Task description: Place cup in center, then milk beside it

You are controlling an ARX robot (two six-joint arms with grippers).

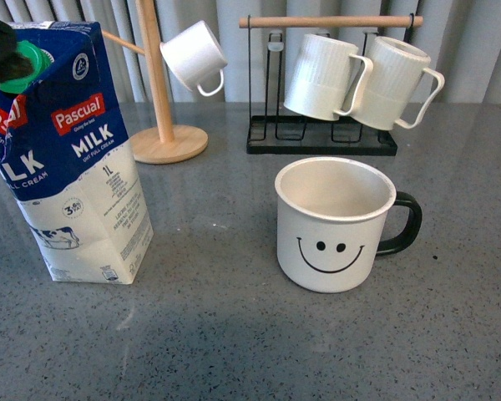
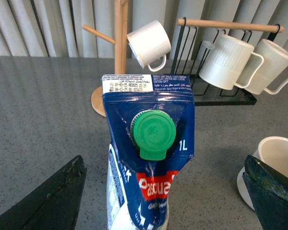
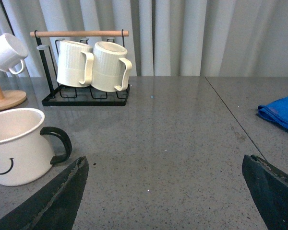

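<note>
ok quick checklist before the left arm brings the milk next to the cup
1. cup upright, mid-table: ok
2. milk standing, green cap on: ok
3. left gripper open, fingers flanking the carton top: ok
4. grip on milk: not ok, jaws not closed
5. table bare between milk and cup: ok
6. right gripper open, empty: ok
</note>
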